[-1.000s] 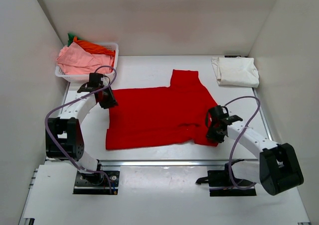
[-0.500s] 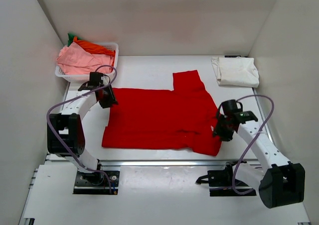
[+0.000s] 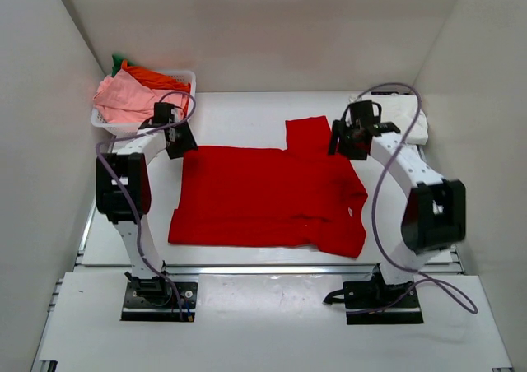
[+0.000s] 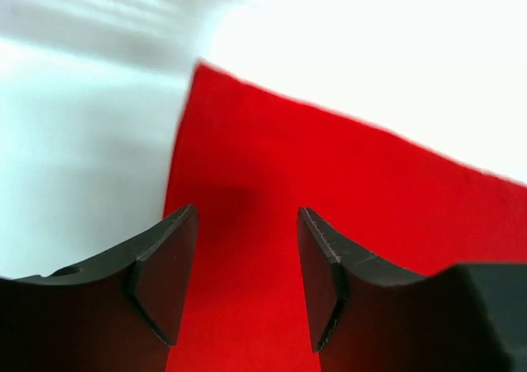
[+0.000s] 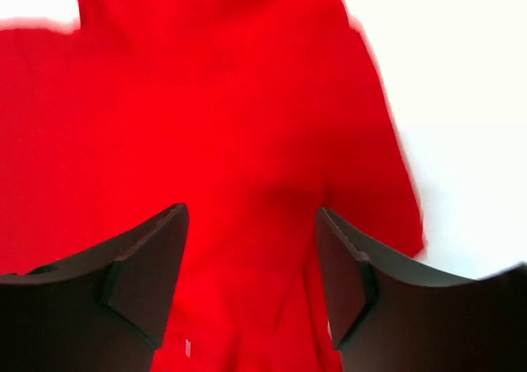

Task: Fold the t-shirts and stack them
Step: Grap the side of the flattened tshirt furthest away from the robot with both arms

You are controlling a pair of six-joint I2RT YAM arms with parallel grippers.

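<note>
My right claw (image 3: 343, 139) has swung from the near right corner of the red t-shirt (image 3: 263, 195) to its far right edge, beside the sleeve. My left claw (image 3: 179, 139) has drawn back over the far left corner. Both claws are spread and pinch nothing, with red cloth beneath them. The shirt lies flat in the middle of the counter (image 3: 247, 113). A folded cream-white t-shirt (image 3: 409, 118) sits far right. A pink tee (image 3: 123, 100) and an orange tee (image 3: 158, 80) lie in the white lattice basket (image 3: 188, 77), far left.

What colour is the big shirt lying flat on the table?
The t-shirt is plain bright red, with no pattern. The top external view shows it best.
</note>
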